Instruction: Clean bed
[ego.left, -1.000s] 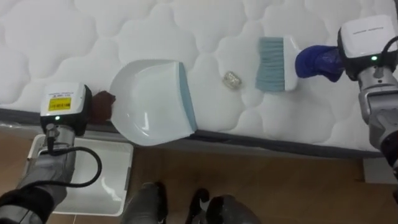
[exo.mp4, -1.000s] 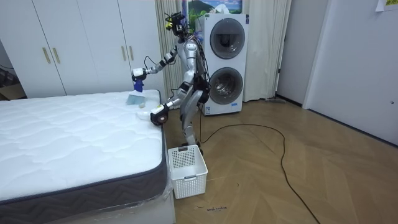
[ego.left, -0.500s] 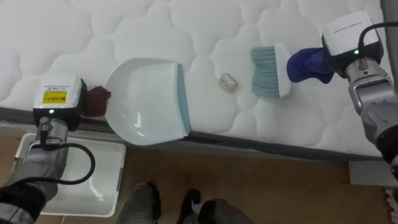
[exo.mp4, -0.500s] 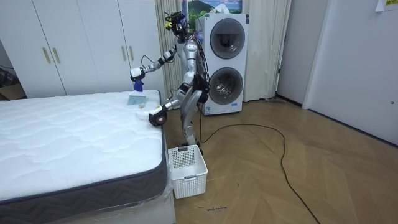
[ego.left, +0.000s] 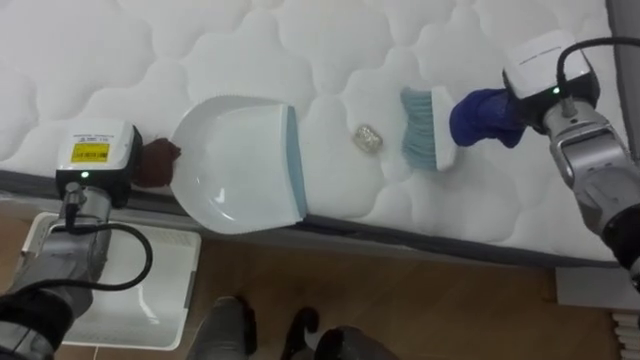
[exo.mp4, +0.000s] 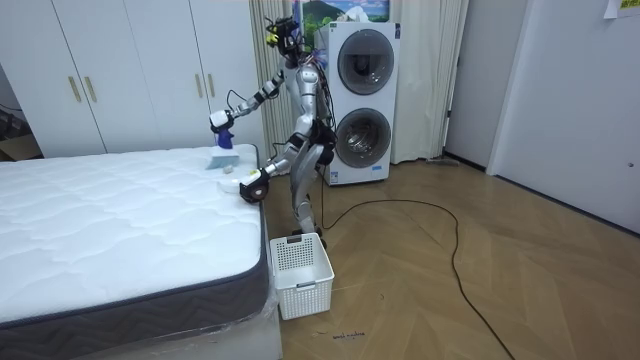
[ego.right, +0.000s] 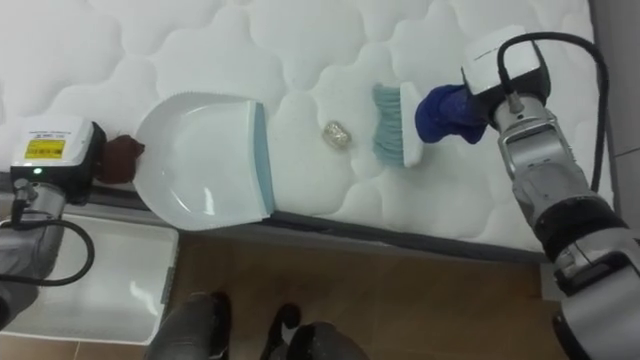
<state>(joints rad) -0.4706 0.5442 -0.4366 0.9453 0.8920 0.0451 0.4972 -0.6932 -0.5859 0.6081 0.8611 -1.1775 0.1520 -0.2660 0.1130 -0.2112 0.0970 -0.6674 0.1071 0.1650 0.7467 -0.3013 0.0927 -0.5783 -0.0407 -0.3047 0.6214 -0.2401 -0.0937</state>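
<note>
Sweeping the mattress, the right hand is clasping the hand brush between its jaws, its bristles near the crumpled scrap. The left hand is gripping the dustpan opposite. The next move is probably calling for a short stroke toward the pan.

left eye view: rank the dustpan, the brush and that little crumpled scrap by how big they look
1. dustpan, clearly the largest
2. brush
3. crumpled scrap, the smallest

All three are at about the height of the mattress, so nearness hardly skews the order.
</note>
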